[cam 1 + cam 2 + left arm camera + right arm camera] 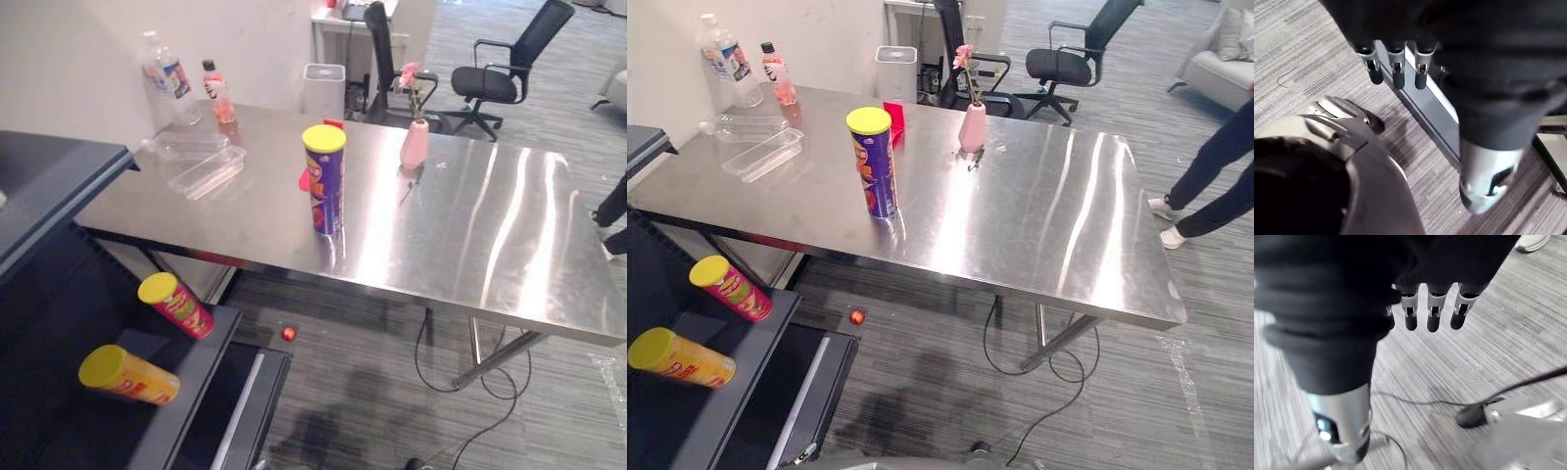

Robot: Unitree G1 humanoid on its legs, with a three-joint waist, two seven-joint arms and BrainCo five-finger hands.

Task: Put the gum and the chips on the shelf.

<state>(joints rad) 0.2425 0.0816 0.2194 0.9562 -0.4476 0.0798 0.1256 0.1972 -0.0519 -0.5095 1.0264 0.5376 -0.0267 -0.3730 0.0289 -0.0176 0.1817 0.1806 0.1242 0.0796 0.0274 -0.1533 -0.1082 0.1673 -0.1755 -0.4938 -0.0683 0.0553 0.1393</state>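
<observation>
Tall purple cardboard chips tube with yellow plastic lid (324,181) stands upright on the shiny steel table (470,230), around the middle, nearer the front edge. Small flat red pack (893,119), probably the gum, sits just behind the tube and is partly hidden by it; can't tell if they touch. Two more tubes already stand upright on the dark grey low shelf (191,382) at the robot's left: a red one with yellow lid (178,305) and an orange one with yellow lid (127,375), apart from each other.

Handling, my guess: tube is light, stiff-walled, smooth and a bit slippery. It's tall, so tips easily and rolls once laid down. Wrap fingers and thumb round mid-body below the lid, no hard squeeze or the wall may dent. Red pack is small, light and rigid enough; pinch across its narrow sides. Tube blocks a straight reach, so come in from the side or take the tube first. Pink vase with flower (414,143) stands right of the tube, well apart, and could topple on a wide swing.

Left hand (1397,73): hangs down toward grey carpet (1474,362), fingers straight, side by side, holding nothing. Right hand (1432,316): same pose, fingers straight and loose, empty. Both low, well apart from the table top, no reach begun yet
</observation>
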